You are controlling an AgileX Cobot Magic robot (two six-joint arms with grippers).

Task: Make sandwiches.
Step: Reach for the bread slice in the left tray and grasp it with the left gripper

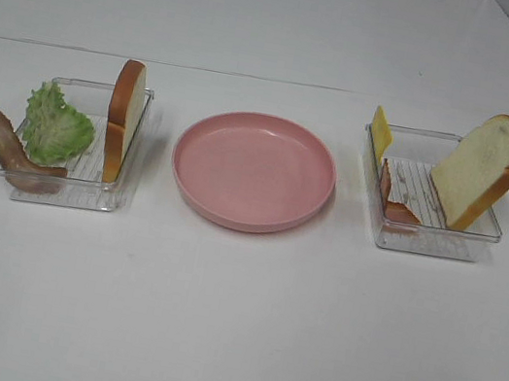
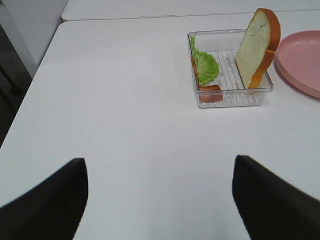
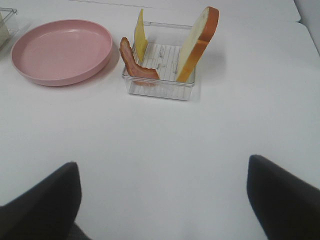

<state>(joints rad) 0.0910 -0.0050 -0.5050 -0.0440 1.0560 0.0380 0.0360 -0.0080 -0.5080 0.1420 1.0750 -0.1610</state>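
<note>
An empty pink plate (image 1: 253, 171) sits mid-table. The left clear tray (image 1: 61, 194) holds an upright bread slice (image 1: 123, 118), lettuce (image 1: 56, 126) and bacon (image 1: 14, 153). The right clear tray (image 1: 428, 243) holds a leaning bread slice (image 1: 483, 172), cheese (image 1: 381, 131) and bacon (image 1: 393, 200). Neither gripper shows in the high view. My left gripper (image 2: 159, 200) is open and empty, well short of its tray (image 2: 230, 99) with bread (image 2: 257, 47) and lettuce (image 2: 206, 65). My right gripper (image 3: 162, 200) is open and empty, short of its tray (image 3: 160, 89) with bread (image 3: 199, 42), cheese (image 3: 141, 40) and bacon (image 3: 134, 62).
The white table runs wide in front of the trays and plate. The plate also shows at the edge of the left wrist view (image 2: 300, 60) and in the right wrist view (image 3: 62, 50). The table's left edge (image 2: 30, 85) lies beyond the left tray.
</note>
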